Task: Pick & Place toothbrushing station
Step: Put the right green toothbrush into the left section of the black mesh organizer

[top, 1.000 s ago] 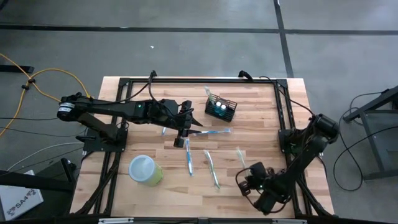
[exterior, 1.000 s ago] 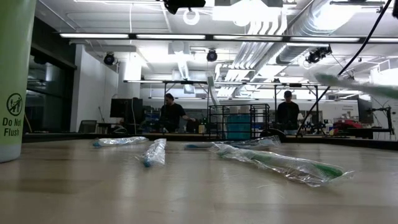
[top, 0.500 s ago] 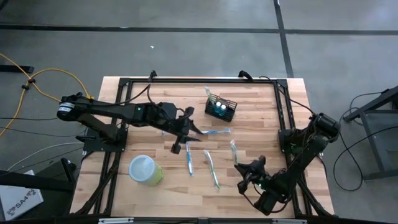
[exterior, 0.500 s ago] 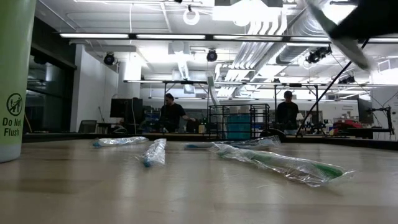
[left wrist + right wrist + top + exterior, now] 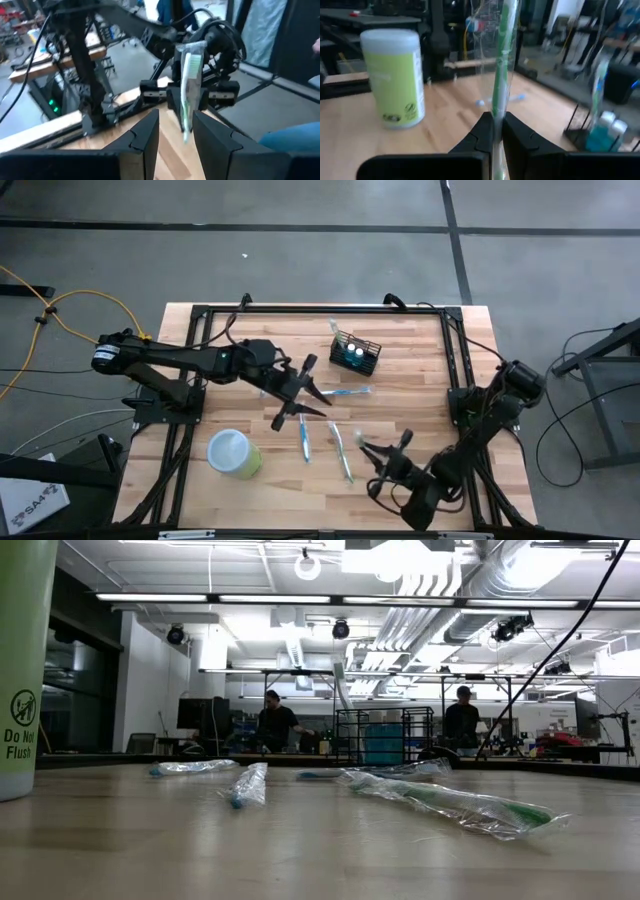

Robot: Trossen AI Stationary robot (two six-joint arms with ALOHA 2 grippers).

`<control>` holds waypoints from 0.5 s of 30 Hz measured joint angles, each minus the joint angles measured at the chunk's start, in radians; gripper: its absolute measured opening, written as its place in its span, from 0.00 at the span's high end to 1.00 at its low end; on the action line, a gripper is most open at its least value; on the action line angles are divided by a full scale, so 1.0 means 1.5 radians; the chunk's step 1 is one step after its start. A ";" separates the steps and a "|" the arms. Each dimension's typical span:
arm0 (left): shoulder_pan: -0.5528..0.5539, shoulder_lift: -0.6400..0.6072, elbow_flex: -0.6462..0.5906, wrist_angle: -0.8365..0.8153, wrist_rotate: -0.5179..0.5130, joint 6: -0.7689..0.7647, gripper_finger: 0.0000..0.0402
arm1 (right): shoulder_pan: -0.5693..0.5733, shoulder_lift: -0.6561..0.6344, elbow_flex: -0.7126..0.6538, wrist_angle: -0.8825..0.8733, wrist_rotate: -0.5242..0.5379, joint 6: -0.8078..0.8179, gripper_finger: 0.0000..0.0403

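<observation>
The room is a large workshop: grey concrete floor (image 5: 300,270) crossed by dark seams, and in the low view white ducts and strip lights overhead, racks of equipment, and two people (image 5: 275,725) standing far behind the counter. A yellow cable (image 5: 60,305) runs over the floor beyond the left arm's base.

The counter (image 5: 420,395) is pale wood planking inside a black frame. Both arms reach toward its middle.

The left hand (image 5: 298,392) hangs above the centre of the counter, its fingers (image 5: 145,137) spread and empty; its wrist view looks across to the right arm. Just beyond this hand, toward the far edge, stands the toothbrushing station (image 5: 355,353), a small black wire-mesh caddy with items inside, upright on the counter. A light-green canister (image 5: 233,452) with a white lid stands on the near side of this hand, toward its own arm's base.

The right hand (image 5: 385,463) is near the front edge, fingers (image 5: 517,137) pressed together on a green wrapped toothbrush (image 5: 501,65) that stands upright between them. The caddy lies well apart from this hand, across the counter.

More wrapped toothbrushes lie flat between the two hands: a blue one (image 5: 345,392) just beside the left hand, another blue (image 5: 303,438) and a green one (image 5: 341,450) nearer the right hand
</observation>
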 joint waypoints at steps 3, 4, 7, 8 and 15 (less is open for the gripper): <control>0.000 0.000 0.000 0.015 0.020 -0.012 0.72 | -0.023 0.000 0.000 0.133 0.017 -0.171 0.97; 0.000 0.000 0.000 0.018 0.025 -0.015 0.72 | -0.031 0.000 0.000 0.175 0.017 -0.222 0.97; 0.000 0.000 0.000 0.019 0.028 -0.029 0.72 | -0.052 0.000 0.000 0.275 -0.016 -0.347 0.97; 0.000 0.000 0.000 0.019 0.029 -0.034 0.72 | -0.058 0.000 0.000 0.299 -0.031 -0.376 0.97; -0.006 0.000 0.000 -0.008 0.035 -0.059 0.72 | -0.099 0.000 0.000 0.393 -0.119 -0.473 0.97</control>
